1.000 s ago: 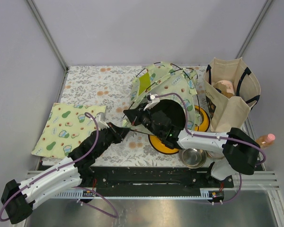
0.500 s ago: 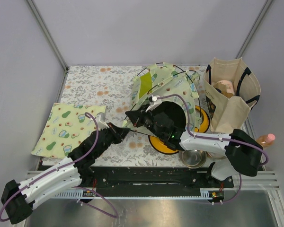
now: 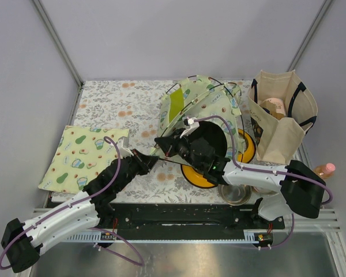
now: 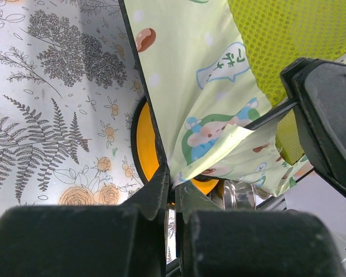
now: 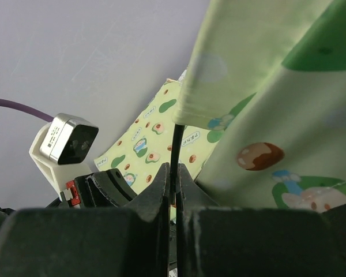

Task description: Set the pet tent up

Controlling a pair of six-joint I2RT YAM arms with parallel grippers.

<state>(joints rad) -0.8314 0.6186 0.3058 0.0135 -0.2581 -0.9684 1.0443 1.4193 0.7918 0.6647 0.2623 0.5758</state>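
Right gripper (image 3: 161, 142) is drifting toward the surface's (image 3: 115, 98) right edge, jaws pinching the pet tent's (image 3: 203, 103) black pole (image 5: 176, 144); left gripper (image 4: 172, 186) jaws pinching its hem (image 4: 151, 118). Advising slow, even spreading.

Bare floral tabletop (image 3: 115, 104) left of pet tent (image 3: 210, 104); tote bag (image 3: 282, 135) close right, orange feeder (image 3: 193, 176) in front.

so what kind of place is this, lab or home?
Likely a lab robot cell staged as a home: bare grey panel walls, a metal mounting rail, and the pet tent on a floral tablecloth.
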